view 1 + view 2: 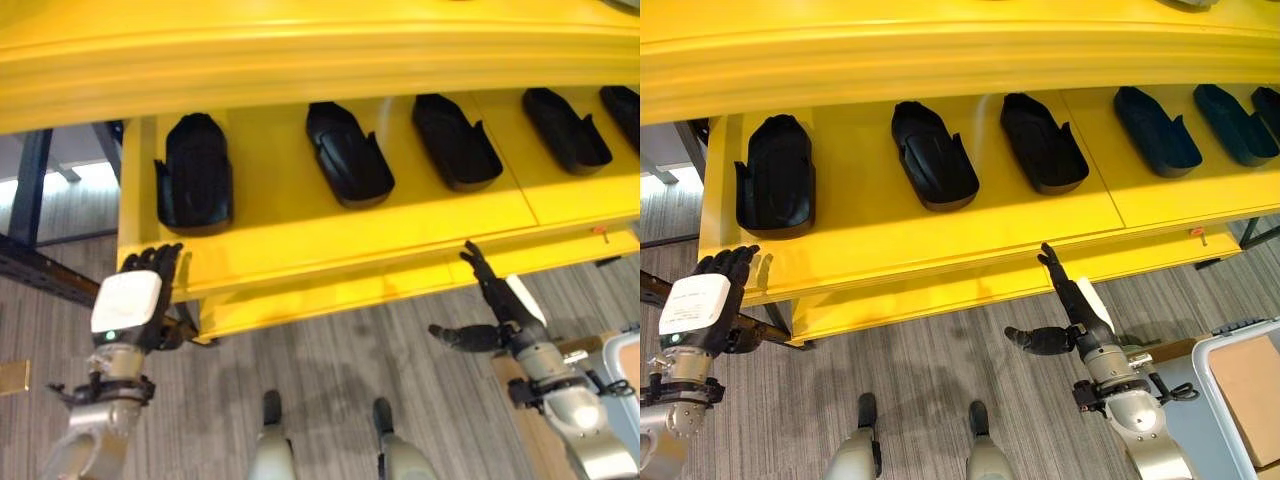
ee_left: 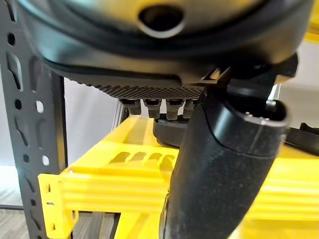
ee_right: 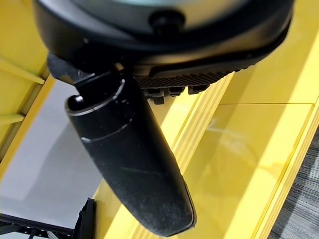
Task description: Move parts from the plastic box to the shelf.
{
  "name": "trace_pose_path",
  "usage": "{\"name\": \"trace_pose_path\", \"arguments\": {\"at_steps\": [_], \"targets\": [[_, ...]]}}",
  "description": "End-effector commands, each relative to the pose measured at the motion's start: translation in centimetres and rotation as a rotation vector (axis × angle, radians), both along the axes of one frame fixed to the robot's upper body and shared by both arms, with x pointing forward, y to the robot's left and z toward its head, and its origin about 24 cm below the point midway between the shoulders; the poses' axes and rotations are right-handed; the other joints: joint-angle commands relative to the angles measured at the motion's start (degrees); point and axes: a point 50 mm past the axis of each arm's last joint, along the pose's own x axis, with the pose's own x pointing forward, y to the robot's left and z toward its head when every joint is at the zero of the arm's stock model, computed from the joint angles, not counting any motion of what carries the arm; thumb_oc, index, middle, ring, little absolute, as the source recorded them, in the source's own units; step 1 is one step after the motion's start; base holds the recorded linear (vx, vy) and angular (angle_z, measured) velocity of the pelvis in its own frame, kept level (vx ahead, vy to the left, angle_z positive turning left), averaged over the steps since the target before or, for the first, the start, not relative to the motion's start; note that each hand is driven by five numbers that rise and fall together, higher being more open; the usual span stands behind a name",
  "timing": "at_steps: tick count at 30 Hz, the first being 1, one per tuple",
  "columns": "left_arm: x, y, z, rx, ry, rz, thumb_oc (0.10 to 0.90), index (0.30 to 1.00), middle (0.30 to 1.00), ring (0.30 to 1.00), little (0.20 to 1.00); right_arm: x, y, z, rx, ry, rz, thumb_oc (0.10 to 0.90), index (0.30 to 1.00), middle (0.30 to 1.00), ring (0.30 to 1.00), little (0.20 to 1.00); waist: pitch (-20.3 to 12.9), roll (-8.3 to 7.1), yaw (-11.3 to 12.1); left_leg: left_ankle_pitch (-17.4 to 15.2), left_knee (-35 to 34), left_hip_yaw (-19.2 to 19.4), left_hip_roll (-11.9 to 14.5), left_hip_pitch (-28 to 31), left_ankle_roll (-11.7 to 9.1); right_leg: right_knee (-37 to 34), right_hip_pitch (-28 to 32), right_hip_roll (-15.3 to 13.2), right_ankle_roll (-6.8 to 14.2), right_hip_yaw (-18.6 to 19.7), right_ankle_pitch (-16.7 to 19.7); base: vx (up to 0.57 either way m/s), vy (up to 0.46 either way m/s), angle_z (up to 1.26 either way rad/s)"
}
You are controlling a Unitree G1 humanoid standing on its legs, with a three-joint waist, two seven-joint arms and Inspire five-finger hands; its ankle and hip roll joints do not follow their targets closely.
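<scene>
**Parts on the shelf, both hands empty**

Black parts [image 1: 196, 172] lie in a row on the yellow shelf [image 1: 300, 235]; the left hand [image 1: 140, 295] hangs at its front edge just below the leftmost part, fingers relaxed; the right hand [image 1: 1072, 300] is spread open beneath the edge, holding nothing.

Grey wood-grain plank floor [image 1: 330, 370] stretching below, dark perforated metal upright [image 2: 30, 124] standing at one side, brown cardboard sheet [image 1: 1250, 395] lying inside a pale grey bin [image 1: 1212, 392] by the lower right corner
</scene>
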Motion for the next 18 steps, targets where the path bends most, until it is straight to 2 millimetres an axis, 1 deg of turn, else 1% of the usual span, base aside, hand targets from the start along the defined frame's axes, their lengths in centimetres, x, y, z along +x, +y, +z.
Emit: {"name": "trace_pose_path", "arguments": {"at_steps": [1, 5, 6, 14, 15, 16, 18], "targets": [[1.8, 0.4, 2.9, 0.068, -0.137, -0.001, 0.9, 1.0, 1.0, 1.0, 1.0, 1.0, 0.8, 4.5, 0.003, -0.247, 0.04, 0.9, 1.0, 1.0, 1.0, 1.0, -5.2, -1.58, -0.7, -4.8, 5.0, 0.2, 1.1, -0.1, 2.1, 7.9, -4.7, -2.1, -0.8, -0.2, -4.4, 0.0, 0.0, 0.0], [2.2, 0.2, 2.8, 0.069, -0.138, -0.006, 0.9, 1.0, 1.0, 1.0, 1.0, 1.0, 0.9, 4.4, -0.003, -0.245, 0.042, 0.9, 1.0, 1.0, 1.0, 1.0, -5.2, -1.57, -0.8, -4.9, 5.2, 0.4, 1.1, -0.2, 2.1, 8.1, -4.9, -2.1, -0.8, -0.1, -4.5, 0.0, 0.0, 0.0], [2.4, 0.2, 2.4, 0.069, -0.128, -0.004, 0.9, 1.0, 1.0, 1.0, 1.0, 1.0, 0.9, 4.4, -0.005, -0.244, 0.044, 0.9, 1.0, 1.0, 1.0, 1.0, -5.2, -1.57, -0.9, -4.9, 5.4, 0.4, 1.2, -0.2, 2.1, 8.2, -5.0, -2.0, -0.8, -0.1, -4.5, 0.0, 0.0, 0.0], [3.7, -0.2, 1.6, 0.077, -0.102, 0.002, 0.9, 1.0, 1.0, 1.0, 1.0, 0.9, 1.1, 4.4, -0.011, -0.243, 0.05, 0.9, 1.0, 1.0, 1.0, 1.0, -5.2, -1.64, -1.6, -5.1, 5.9, 0.6, 1.2, -0.5, 2.0, 8.3, -5.4, -1.9, -0.7, 0.3, -4.5, 0.0, 0.001, -0.01], [3.9, -0.2, 1.6, 0.08, -0.101, 0.003, 0.9, 1.0, 1.0, 1.0, 1.0, 0.9, 1.0, 4.3, -0.011, -0.242, 0.049, 0.9, 1.0, 1.0, 1.0, 1.0, -5.2, -1.68, -1.7, -5.1, 5.9, 0.6, 1.2, -0.6, 2.0, 8.3, -5.5, -1.9, -0.7, 0.4, -4.5, 0.0, 0.0, 0.0], [4.5, -0.1, 1.1, 0.075, -0.083, 0.022, 0.9, 1.0, 1.0, 1.0, 1.0, 0.9, 1.1, 4.3, -0.008, -0.242, 0.051, 0.9, 1.0, 1.0, 1.0, 1.0, -5.3, -1.83, -2.1, -5.1, 6.1, 0.7, 1.3, -0.7, 1.9, 8.5, -5.7, -1.8, -0.8, 0.6, -4.6, 0.0, 0.0, 0.0], [4.8, -0.1, 0.9, 0.076, -0.079, 0.029, 0.9, 1.0, 1.0, 1.0, 1.0, 0.8, 1.0, 4.3, -0.009, -0.242, 0.049, 0.9, 1.0, 1.0, 1.0, 1.0, -5.3, -1.84, -2.1, -5.1, 6.2, 0.8, 1.3, -0.8, 1.9, 8.6, -5.8, -1.7, -0.8, 0.7, -4.6, 0.0, 0.001, -0.02]]}}
